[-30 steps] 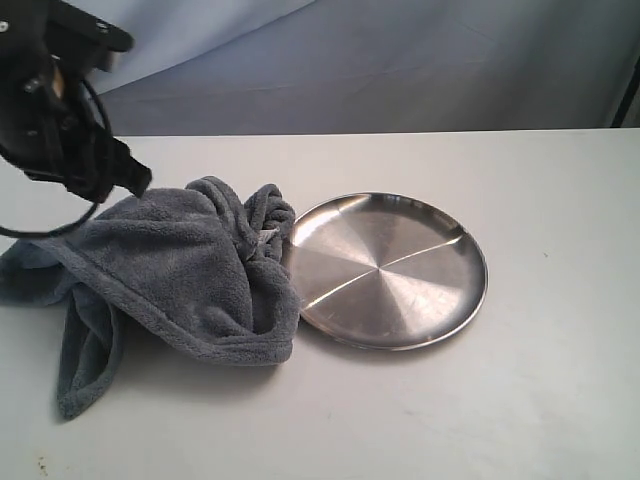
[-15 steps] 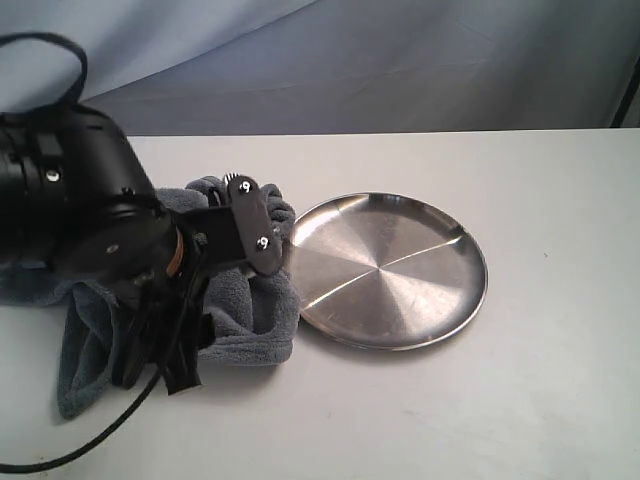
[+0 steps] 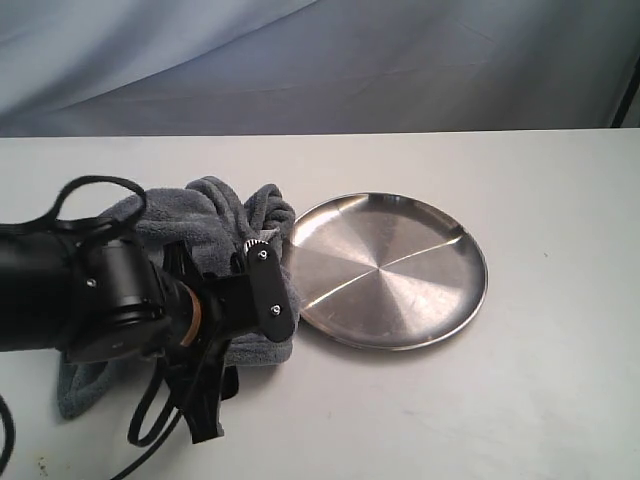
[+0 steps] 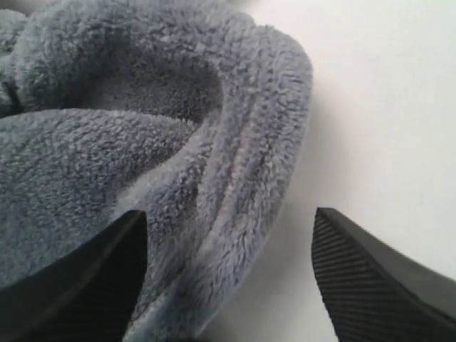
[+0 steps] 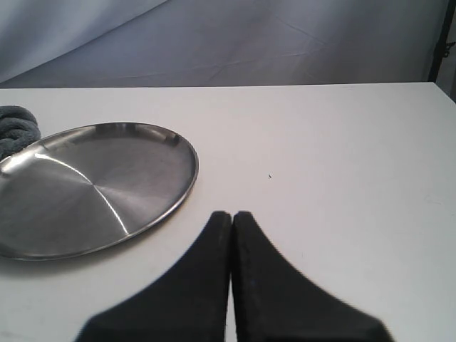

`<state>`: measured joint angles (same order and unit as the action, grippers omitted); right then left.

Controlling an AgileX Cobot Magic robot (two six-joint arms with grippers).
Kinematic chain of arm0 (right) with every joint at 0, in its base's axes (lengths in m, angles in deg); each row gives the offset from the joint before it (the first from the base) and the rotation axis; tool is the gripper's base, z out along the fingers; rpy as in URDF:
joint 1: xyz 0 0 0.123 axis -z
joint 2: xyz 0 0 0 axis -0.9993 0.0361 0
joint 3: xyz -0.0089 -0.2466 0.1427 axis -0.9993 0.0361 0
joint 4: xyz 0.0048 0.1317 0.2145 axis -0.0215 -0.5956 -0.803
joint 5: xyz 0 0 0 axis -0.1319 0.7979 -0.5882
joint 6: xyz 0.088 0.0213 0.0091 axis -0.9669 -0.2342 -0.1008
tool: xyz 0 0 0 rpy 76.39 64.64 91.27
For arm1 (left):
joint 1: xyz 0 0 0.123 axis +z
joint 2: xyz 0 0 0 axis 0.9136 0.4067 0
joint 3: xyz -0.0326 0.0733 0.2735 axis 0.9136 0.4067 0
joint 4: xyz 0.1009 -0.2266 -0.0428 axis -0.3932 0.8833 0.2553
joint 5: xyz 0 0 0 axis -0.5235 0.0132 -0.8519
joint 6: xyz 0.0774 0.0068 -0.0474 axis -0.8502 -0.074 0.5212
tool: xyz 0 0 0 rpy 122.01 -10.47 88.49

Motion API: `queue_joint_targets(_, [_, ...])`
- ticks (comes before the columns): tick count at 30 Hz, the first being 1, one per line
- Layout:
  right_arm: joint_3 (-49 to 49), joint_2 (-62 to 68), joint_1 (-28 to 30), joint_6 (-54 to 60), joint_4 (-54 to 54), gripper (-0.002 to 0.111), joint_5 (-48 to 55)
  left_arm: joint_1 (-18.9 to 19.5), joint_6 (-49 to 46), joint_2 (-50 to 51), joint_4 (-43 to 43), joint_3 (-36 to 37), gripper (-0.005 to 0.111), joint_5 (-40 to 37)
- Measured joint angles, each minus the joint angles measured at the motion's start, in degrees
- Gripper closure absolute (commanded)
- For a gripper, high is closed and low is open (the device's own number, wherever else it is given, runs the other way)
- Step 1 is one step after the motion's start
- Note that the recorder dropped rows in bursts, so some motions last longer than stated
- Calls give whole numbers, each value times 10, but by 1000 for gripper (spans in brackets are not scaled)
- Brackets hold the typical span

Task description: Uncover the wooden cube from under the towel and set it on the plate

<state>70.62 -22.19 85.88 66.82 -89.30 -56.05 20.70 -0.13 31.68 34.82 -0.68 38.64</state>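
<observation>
Towel (image 4: 142, 128) edge between spread left gripper (image 4: 226, 217), arm low, right gripper (image 5: 231, 215) pressed together near plate (image 5: 92, 185).

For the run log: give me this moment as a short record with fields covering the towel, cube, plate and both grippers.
towel: bunched on the table, right beside the plate
wooden cube: not visible in any view
plate: empty, flat on the table
left gripper: open, low at the towel's folded edge, one jaw over fleece, the other over bare table
right gripper: shut, empty, above the table near the plate
task stage: cube not yet uncovered
</observation>
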Motion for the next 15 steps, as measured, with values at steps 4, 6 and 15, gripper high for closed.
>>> queue_joint_targets(4, [0,0,0,0,0,108,0,0,91,44,-43,0,43,42])
queue_joint_targets(6, [0,0,0,0,0,108,0,0,141,73,-92,0,43,58])
queue_joint_targets(15, [0,0,0,0,0,108,0,0,190,95,-168,-8,84,90])
